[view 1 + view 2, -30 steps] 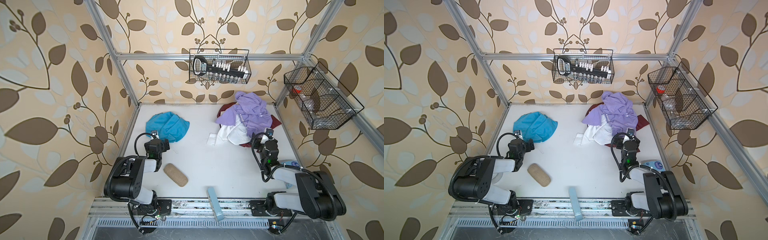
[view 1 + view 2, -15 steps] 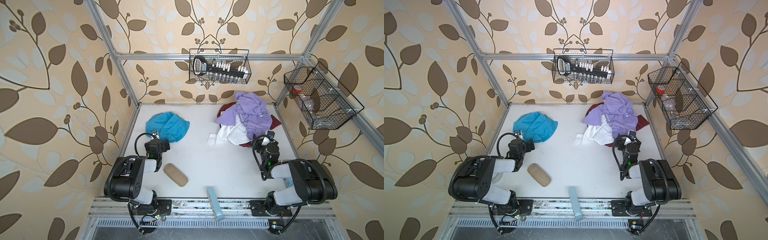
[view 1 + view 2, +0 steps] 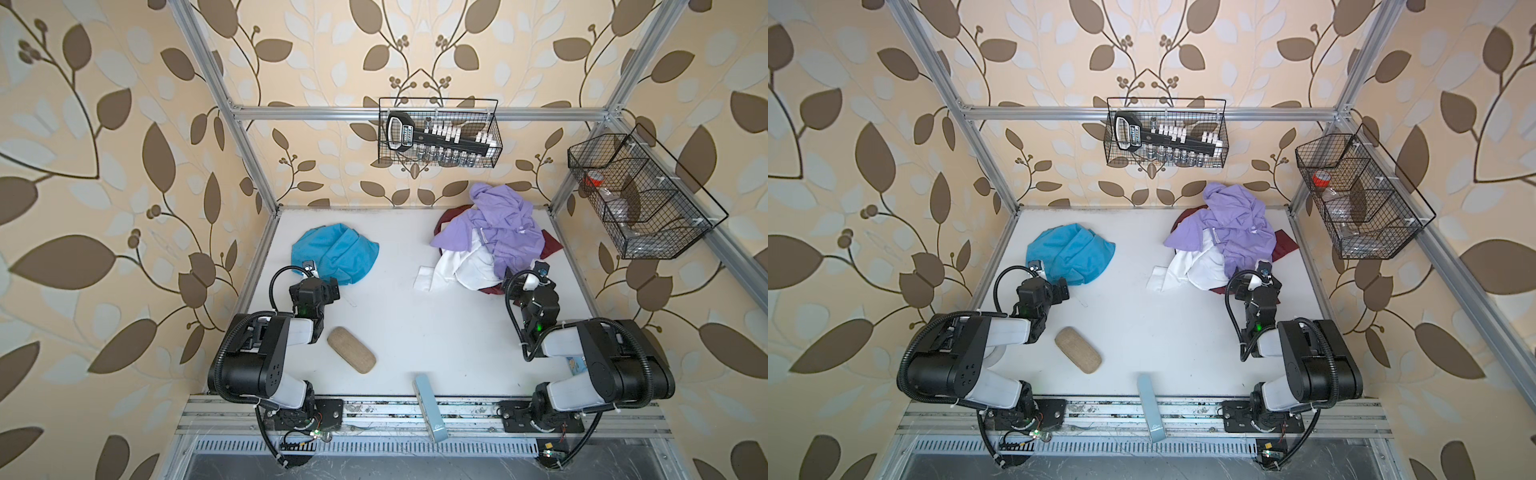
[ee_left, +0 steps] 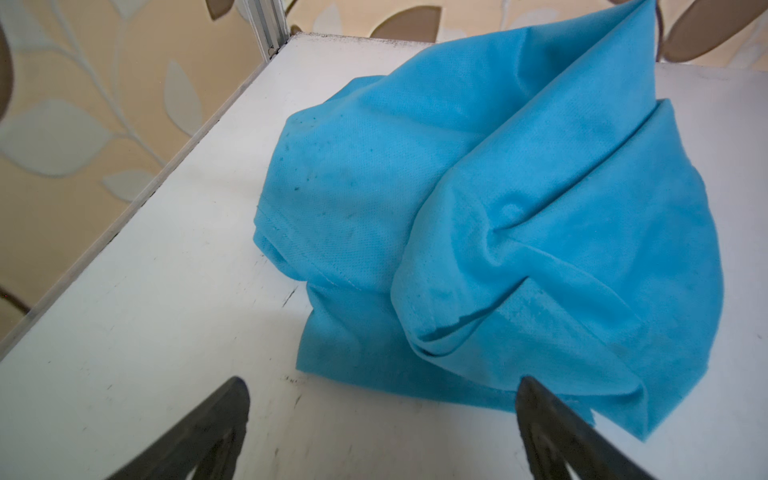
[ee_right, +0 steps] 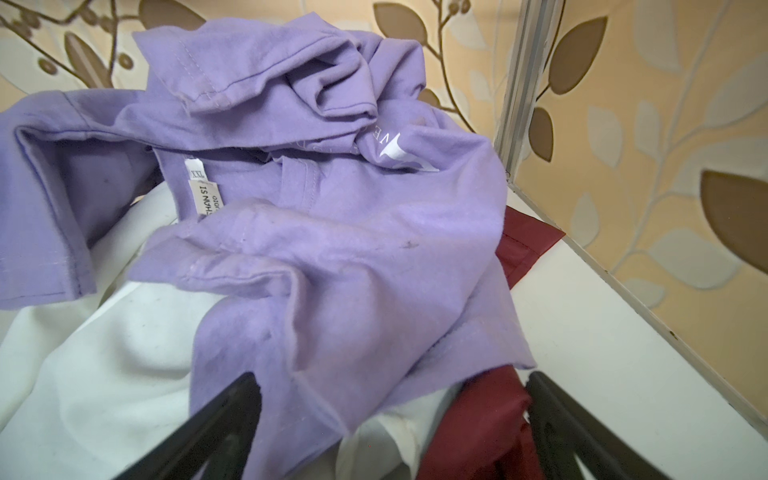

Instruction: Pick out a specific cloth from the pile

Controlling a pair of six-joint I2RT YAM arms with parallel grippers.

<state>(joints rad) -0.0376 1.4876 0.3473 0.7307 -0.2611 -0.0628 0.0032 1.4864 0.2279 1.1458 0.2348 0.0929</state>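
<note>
The turquoise-blue cloth [image 3: 336, 253] [image 3: 1071, 255] lies crumpled by itself on the left of the white table, apart from the pile. My left gripper [image 4: 382, 382] [image 3: 326, 286] stands open just short of the cloth's [image 4: 498, 208] near edge, with bare table between its fingers. The pile [image 3: 494, 237] [image 3: 1229, 237] sits at the back right, with a lilac garment on top of white and maroon ones. My right gripper [image 5: 392, 378] [image 3: 528, 286] is open at the pile's [image 5: 332, 249] near edge. Lilac, white and maroon fabric lie between its fingers.
A tan oblong case [image 3: 351, 349] lies near the left arm. A light blue box [image 3: 430, 407] hangs over the table's front edge. A wire basket [image 3: 438, 139] of tools hangs on the back wall and another wire basket [image 3: 636, 199] on the right wall.
The right arm's elbow has folded in closer, while its gripper has stayed at the pile's near edge. The left arm and both heaps of fabric have not moved.
</note>
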